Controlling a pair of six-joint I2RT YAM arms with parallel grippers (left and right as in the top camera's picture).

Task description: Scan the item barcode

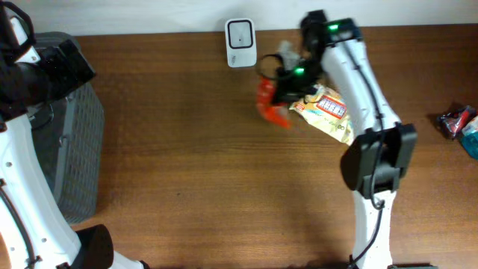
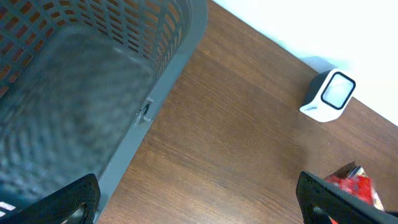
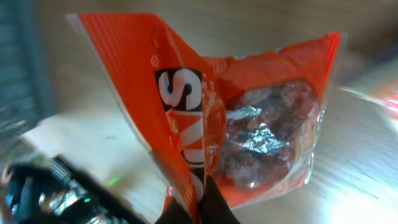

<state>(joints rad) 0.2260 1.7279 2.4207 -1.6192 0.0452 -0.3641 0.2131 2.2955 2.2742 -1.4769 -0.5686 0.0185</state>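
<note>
Near the far edge of the wooden table (image 1: 194,164), a little in front of the white barcode scanner (image 1: 240,42) and to one side of it, the right gripper (image 1: 287,81) holds an orange snack packet (image 1: 269,101). Its claw is pressed together on the packet. In the right wrist view the dark fingertips (image 3: 211,208) pinch the packet at the bottom of the picture. The packet is crumpled. It has white letters on a black patch and a clear window, through which dark reddish pieces are seen. Whether the lower end of the packet touches the table, the pictures do not tell.

Just beside the packet, partly under the right arm, a yellow snack packet (image 1: 328,112) lies flat on the wood. The scanner stands close to the wall and shows a square window on its face. At the right edge of the table, well apart from the rest, lie some wrapped snacks (image 1: 459,123) in red and blue.

On the left side, the left gripper (image 2: 199,202) hangs over the corner of a grey plastic basket (image 2: 93,62) with lattice walls. Its claw is spread wide, one fingertip at each lower corner of the left wrist view. This view also shows the scanner and a bit of the orange packet.
</note>
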